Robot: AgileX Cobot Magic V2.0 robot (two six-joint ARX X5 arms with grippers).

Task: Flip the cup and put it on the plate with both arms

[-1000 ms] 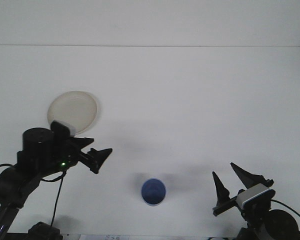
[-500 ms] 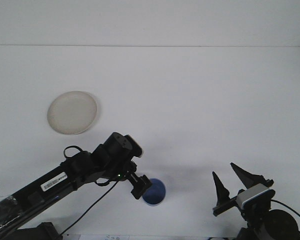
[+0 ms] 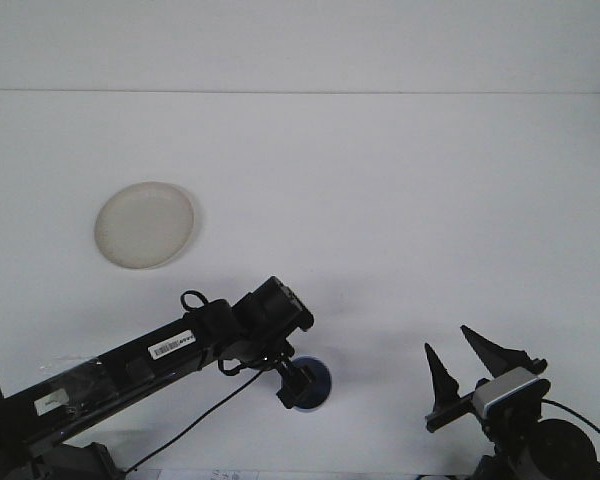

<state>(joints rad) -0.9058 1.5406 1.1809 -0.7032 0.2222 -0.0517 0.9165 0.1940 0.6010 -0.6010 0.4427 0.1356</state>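
Single view only, front cam. Mounted high behind the robot base, looking forward and steeply down over the white tabletop (image 3: 380, 200). Far enough back to take in the whole work area: tabletop's far edge runs as a horizontal line near frame top, wall above it. Both arms enter from the bottom edge, left pincer (image 3: 298, 388) low centre-left, right pincer (image 3: 458, 358) bottom right corner, its base partly cut off by the frame. Everything beyond the pincers is farther from the lens. No second view, so no overlap to report.
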